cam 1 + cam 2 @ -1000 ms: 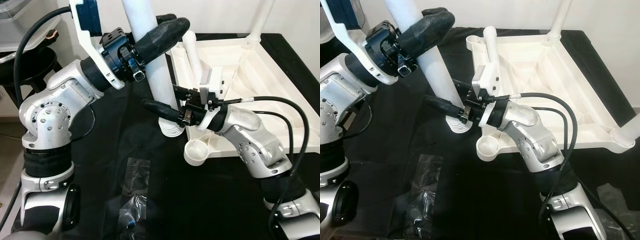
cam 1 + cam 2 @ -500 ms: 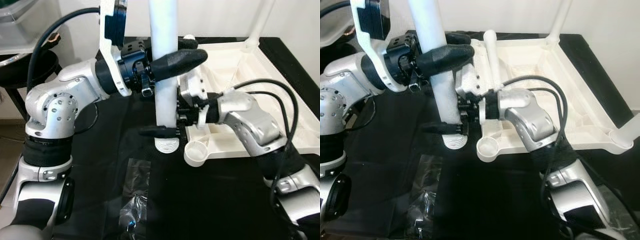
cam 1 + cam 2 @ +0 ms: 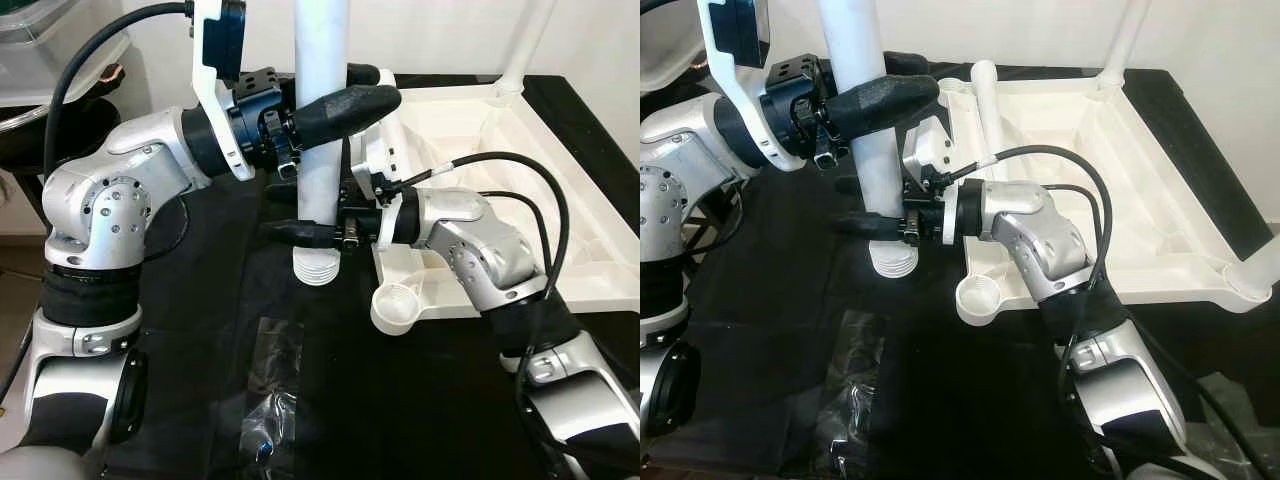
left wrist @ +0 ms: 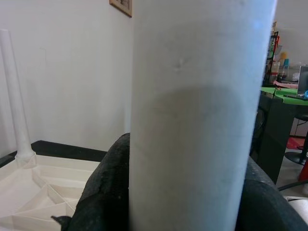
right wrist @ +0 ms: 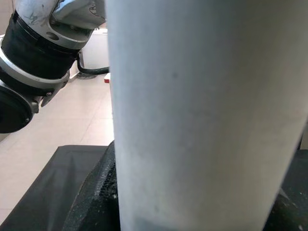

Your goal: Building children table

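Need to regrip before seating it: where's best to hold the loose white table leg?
On the smooth round shaft of the table leg, above the ribbed threaded end, fingers closing across it from the sides: it stands upright, and the threads must stay free.

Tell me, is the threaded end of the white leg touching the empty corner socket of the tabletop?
Apart. In the left eye view the leg ends over the black cloth, with dark cloth showing between it and the socket.

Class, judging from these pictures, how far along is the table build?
Done: two legs stand fixed at a far corner and the near right corner of the upside-down tabletop. In hand: the left gripper and right gripper both clamp a loose white leg, upright, its threaded end above the black cloth. Left: screwing it into the empty near socket.
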Robot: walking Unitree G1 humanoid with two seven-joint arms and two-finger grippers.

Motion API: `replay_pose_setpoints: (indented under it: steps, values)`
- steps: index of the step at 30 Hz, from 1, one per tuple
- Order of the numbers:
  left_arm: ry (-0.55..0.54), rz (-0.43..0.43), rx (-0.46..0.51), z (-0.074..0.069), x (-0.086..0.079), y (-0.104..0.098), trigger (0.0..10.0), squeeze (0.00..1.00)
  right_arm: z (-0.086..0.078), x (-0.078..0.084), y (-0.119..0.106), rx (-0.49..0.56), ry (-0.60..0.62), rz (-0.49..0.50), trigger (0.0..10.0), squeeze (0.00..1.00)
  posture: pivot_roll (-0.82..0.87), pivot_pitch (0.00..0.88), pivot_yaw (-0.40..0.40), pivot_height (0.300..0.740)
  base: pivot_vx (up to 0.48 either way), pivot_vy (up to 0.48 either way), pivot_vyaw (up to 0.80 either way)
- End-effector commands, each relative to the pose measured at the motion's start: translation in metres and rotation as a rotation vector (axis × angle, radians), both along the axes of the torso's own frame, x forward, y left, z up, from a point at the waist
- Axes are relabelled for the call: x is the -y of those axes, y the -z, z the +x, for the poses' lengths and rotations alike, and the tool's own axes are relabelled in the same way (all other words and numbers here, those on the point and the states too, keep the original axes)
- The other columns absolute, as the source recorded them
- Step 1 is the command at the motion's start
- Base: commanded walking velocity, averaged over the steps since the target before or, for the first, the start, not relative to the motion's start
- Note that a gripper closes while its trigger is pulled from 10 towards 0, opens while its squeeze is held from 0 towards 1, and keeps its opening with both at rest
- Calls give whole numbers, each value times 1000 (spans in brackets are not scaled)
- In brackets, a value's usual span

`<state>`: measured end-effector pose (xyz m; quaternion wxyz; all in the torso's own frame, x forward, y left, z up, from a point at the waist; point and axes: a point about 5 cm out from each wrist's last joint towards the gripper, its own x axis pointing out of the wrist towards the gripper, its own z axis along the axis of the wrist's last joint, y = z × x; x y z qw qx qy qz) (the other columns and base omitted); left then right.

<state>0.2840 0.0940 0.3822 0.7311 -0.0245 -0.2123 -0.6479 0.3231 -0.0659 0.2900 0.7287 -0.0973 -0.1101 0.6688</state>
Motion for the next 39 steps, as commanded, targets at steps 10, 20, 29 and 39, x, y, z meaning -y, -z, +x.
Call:
replay_pose_setpoints:
  steps: [10,20,29,39]
  values:
    - [115,-33,73,-13,21,-8,10000,1000,-4,-19,0,27,-37,-8,0,0,17,155,12,740,0,0,0]
    - [-233,-126,3,9,-39,1,10000,1000,13,30,-15,26,166,59,0,0,20,183,12,740,0,0,0]
    - [-673,-70,-255,-1,-97,106,10000,1000,-24,91,-9,-74,-12,-54,0,0,17,247,7,740,0,0,0]
    - [-745,-57,-401,-21,-62,158,10000,0,-44,97,10,-194,-144,-171,10000,0,12,285,9,740,0,0,0]
